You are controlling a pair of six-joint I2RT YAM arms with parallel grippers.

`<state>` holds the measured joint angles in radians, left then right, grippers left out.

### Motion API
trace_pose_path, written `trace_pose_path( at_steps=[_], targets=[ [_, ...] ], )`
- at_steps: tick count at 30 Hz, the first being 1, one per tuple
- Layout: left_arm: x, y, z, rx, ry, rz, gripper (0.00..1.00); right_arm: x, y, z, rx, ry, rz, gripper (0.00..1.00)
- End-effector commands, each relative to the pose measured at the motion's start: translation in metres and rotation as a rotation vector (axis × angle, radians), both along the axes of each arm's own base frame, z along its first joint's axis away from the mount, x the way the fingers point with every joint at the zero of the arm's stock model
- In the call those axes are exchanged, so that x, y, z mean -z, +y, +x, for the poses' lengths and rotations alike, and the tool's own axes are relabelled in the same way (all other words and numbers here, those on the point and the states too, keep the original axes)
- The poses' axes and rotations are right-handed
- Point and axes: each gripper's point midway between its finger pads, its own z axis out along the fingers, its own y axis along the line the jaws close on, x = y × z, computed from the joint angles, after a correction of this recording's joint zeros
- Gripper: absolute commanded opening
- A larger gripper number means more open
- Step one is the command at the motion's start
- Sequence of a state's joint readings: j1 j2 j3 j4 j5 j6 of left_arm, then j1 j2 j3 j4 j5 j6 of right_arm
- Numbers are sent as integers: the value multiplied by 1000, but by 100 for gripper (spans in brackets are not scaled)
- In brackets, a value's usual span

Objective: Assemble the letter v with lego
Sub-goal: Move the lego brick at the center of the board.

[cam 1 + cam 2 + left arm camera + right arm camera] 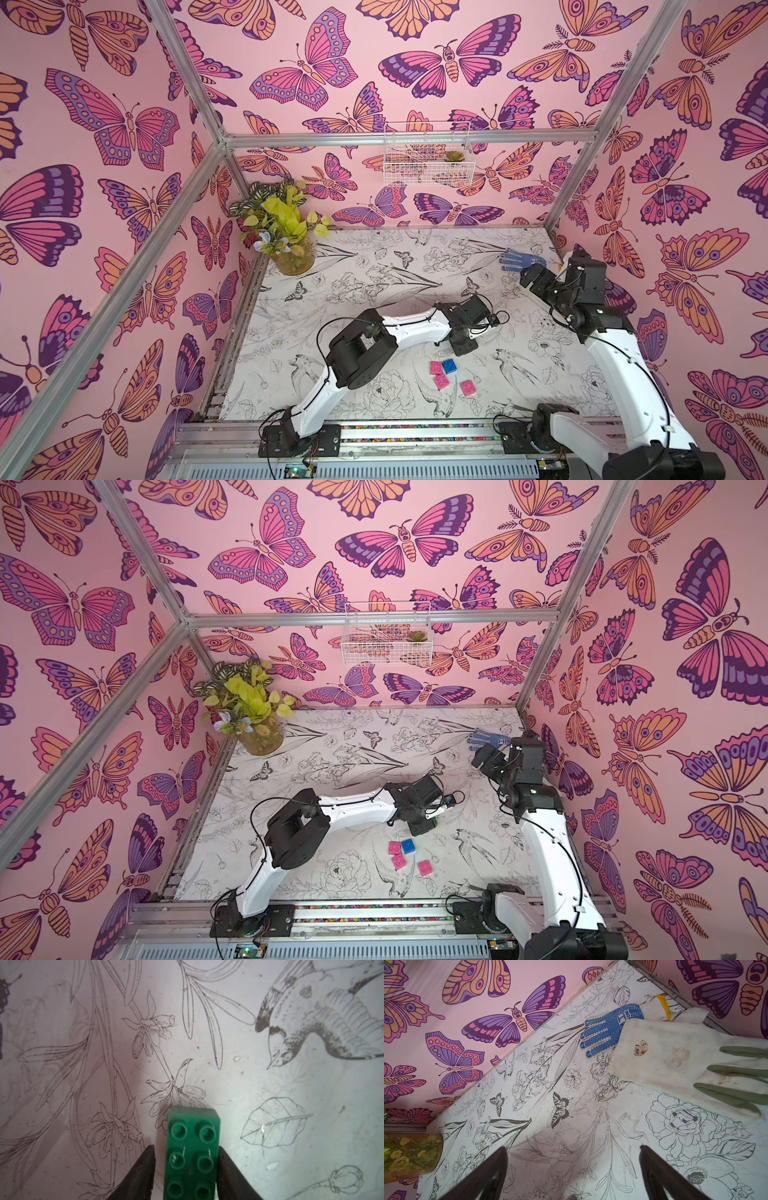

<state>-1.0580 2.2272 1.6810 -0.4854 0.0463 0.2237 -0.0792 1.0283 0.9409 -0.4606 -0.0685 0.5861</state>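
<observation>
Slippage worries me: the left gripper (186,1147) stands narrow about the green brick (192,1153), 1 finger (230,1172) against its side and the other seemingly a sliver off. I cannot tell whether the grip is made, and lifting now could twist or drop the brick. It sits studs up between the fingers, its far end poking past the tips, while the right gripper (572,1147) hangs wide and empty near the blue glove (604,1030).
</observation>
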Motion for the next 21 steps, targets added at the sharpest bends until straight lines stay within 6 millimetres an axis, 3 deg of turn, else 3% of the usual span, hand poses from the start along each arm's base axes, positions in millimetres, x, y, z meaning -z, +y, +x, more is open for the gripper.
trace_pose_path(
  at_steps=[1,6,16,21],
  targets=[
    [8,9,-6,13,59,40,43,-9,-2,1,13,-20,15,99],
    [8,13,-10,25,97,38,40,-6,1,2,4,-20,28,99],
    [4,20,5,-3,159,9,37,0,5,3,-16,-20,46,99],
    [0,39,21,-8,139,36,35,-1,8,5,-31,-31,52,99]
  ],
)
